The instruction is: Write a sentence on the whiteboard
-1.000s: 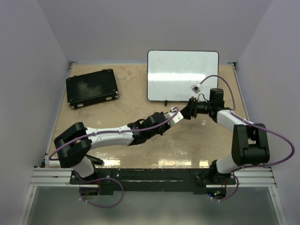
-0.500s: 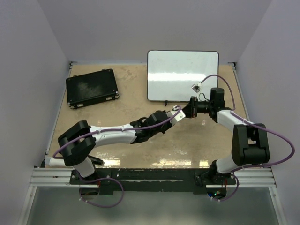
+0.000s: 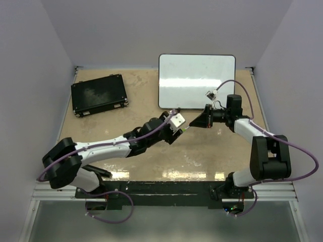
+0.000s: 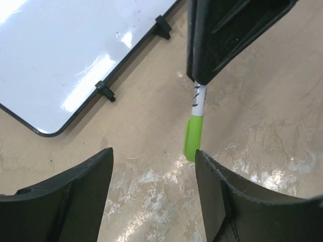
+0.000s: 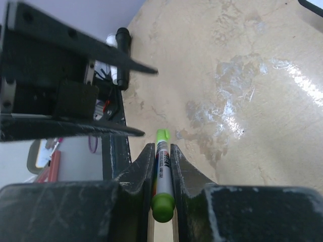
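Observation:
The whiteboard (image 3: 197, 80) lies flat at the back right, its glossy face blank (image 4: 65, 55); the sentence is not in view on it. In front of its near edge my right gripper (image 3: 198, 122) is shut on a green-capped white marker (image 5: 162, 174), which points left with its cap end (image 4: 194, 137) sticking out past the fingertips. My left gripper (image 3: 181, 127) stands open with the end of that cap (image 4: 152, 151) between its fingers, not held, the right finger close beside the cap. The right wrist view shows the left gripper (image 5: 149, 101) spread wide.
A flat black case (image 3: 98, 94) lies at the back left. Small black clips (image 4: 105, 91) stick out from the whiteboard's near rim. Grey walls close in the table on three sides.
My right gripper has shut on the marker. My left gripper has opened, let the marker go and drawn back a little to the left.

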### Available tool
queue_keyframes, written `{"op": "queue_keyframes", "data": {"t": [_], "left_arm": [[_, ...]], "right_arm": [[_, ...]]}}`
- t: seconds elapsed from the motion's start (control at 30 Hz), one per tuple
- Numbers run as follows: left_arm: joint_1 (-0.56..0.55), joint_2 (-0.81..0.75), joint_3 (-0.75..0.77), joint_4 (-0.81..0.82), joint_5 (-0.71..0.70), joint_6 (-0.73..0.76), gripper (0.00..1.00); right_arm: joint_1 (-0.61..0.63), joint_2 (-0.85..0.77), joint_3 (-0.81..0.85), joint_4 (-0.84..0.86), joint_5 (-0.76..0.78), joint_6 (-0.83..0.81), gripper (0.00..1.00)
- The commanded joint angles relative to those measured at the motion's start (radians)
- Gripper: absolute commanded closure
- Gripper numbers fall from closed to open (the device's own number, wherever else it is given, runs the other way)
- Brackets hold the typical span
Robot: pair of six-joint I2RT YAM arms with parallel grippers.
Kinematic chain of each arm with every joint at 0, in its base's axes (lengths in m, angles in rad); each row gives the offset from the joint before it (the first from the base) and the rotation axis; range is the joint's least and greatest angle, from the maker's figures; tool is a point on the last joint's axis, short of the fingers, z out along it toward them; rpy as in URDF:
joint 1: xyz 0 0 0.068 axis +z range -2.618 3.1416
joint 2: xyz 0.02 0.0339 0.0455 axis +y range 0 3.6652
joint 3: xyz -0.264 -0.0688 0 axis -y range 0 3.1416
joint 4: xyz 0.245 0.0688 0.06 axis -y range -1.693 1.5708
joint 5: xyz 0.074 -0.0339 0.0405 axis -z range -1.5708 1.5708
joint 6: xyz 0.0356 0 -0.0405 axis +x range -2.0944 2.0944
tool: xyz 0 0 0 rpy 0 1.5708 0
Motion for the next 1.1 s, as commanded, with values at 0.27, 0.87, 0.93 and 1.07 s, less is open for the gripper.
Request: {"op": "queue_keyframes", "data": {"t": [0.27,0.87,0.93,1.07], "left_arm": [[0.073,-0.103,-0.025,0.037,0.4,0.028,0.21],[0.073,0.112,0.185,-0.101,0.425,0.028,1.0],[0.073,0.109,0.182,-0.104,0.416,0.039,1.0],[0.073,0.099,0.188,-0.139,0.408,0.096,1.0]], "right_arm": [[0.031,-0.11,0.051,-0.133,-0.115,-0.238,1.0],[0.038,-0.128,0.051,-0.159,-0.11,-0.272,1.0],[0.041,-0.127,0.051,-0.165,-0.109,-0.278,1.0],[0.061,-0.123,0.066,-0.22,-0.104,-0.33,0.83]]}}
